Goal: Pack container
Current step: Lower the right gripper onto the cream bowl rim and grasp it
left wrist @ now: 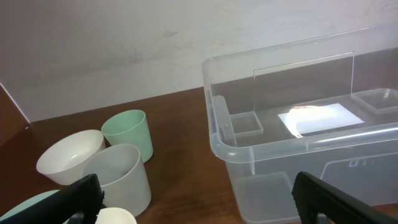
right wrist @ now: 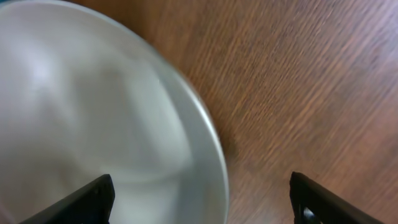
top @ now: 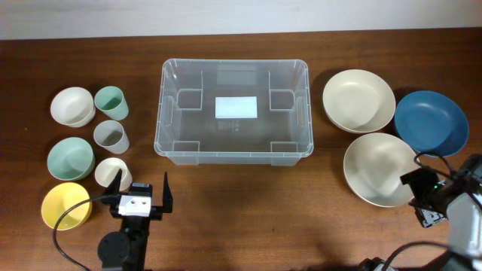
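clear container (top: 233, 156) at centre of table (top: 248, 222), long axis left to right, empty. ahead and slightly right of left gripper (top: 141, 185), spread wide, the nearer. right gripper (right wrist: 200, 198), also wide, straddling cream plate (top: 380, 169) rim.

a yellow bowl (top: 65, 205), green cup (top: 111, 102) and blue plate (top: 431, 123) rest on the wooden table (top: 241, 203).

The container (top: 234, 111) — clear tub, upright, table centre.

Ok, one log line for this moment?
stage: nothing packed | container: empty, mid-table | left tool: open, by cups | right tool: open, above near cream bowl rim
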